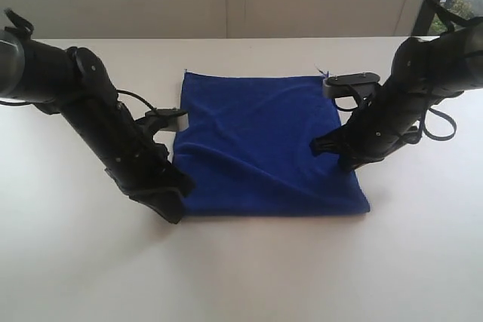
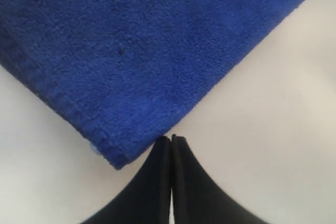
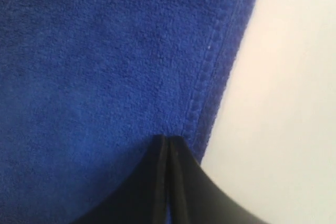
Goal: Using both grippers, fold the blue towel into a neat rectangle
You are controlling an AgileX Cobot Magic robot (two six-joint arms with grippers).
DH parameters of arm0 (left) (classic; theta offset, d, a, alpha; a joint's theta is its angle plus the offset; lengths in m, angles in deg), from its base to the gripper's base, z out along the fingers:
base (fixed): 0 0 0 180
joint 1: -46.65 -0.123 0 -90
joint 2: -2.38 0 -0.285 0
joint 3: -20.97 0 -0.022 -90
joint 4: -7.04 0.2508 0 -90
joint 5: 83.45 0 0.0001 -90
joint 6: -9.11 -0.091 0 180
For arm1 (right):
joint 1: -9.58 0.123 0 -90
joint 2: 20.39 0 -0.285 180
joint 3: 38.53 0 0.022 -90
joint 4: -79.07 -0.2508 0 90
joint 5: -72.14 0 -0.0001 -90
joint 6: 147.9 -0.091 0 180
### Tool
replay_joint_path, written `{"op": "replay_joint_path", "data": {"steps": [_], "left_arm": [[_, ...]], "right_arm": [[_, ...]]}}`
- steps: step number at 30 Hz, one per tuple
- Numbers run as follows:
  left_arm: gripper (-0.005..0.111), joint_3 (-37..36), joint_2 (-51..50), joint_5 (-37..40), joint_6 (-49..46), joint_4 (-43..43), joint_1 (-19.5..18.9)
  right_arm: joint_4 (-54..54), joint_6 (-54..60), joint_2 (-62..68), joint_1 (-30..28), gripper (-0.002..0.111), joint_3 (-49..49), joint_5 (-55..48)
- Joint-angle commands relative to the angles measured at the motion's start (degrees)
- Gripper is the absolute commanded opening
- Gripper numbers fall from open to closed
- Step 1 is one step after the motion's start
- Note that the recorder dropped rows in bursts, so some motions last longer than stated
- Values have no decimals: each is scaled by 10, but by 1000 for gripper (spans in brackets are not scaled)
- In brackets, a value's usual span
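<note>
While the blue towel lies spread out on the surface, both have fingers pressed together: left gripper at its corner, right gripper over the hem.

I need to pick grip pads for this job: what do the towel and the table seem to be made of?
Towel: soft terry or microfibre cloth, matte; fuzzy nap and a stitched hem show. Table: smooth, hard, off-white top with a faint sheen, perhaps laminate; the look leaves it open.
</note>
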Motion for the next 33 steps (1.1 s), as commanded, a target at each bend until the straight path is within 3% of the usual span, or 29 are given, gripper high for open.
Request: {"op": "replay_joint_path", "data": {"steps": [1, 6, 15, 22, 27, 33], "left_arm": [[0, -22, -1, -3, -8, -5, 0], [0, -51, -3, -23, -6, -3, 0], [0, -76, -3, -42, -6, -3, 0], [0, -36, 59, -10, -6, -3, 0], [0, -27, 105, -79, -6, 1, 0], [0, -27, 59, -122, -31, -25, 18]], "right_arm": [[53, -43, 20, 0, 0, -8, -7], [146, -152, 14, 0, 0, -8, -25], [151, -163, 14, 0, 0, -8, -32], [136, -163, 14, 0, 0, -8, -32], [132, -163, 14, 0, 0, -8, -32], [132, -163, 14, 0, 0, -8, -26]]}}
